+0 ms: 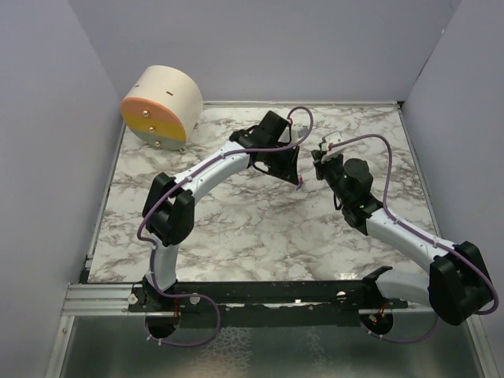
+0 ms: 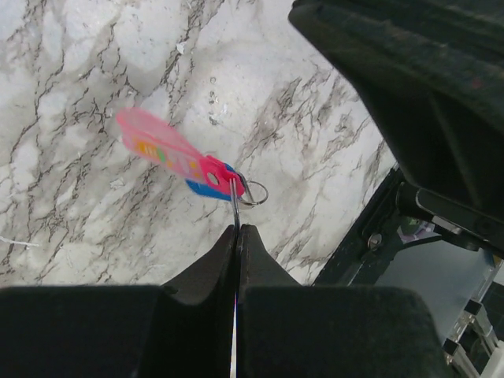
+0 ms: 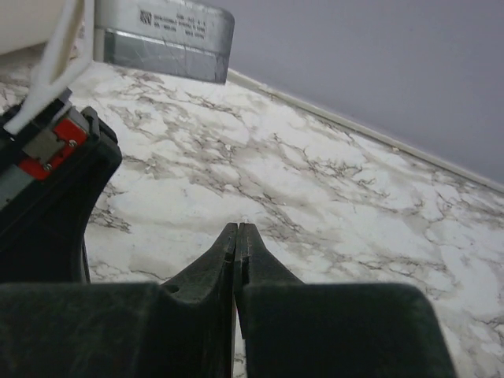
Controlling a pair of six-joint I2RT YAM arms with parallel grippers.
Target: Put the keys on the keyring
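Grip was the whole point here: my left pincer (image 2: 237, 231) was closed tight on a thin metal strand of the keyring (image 2: 253, 193), so the ring hung clear above the marble table (image 2: 71, 87) with its loop free to be worked. The pink key (image 2: 165, 148) stuck out sideways from the ring, its head pressed against the blue tag (image 2: 203, 190). I judged the key to be threaded on, or very nearly, though the joint was too small to be sure.

My right pincer (image 3: 237, 232) was shut as well, its tips together over bare marble, and I could see nothing in it. It sat just beside the left one, probably to help at the ring.

By my count: one key, one ring, one tag, two pincers, and one round drum (image 1: 161, 106) far off in the back corner.
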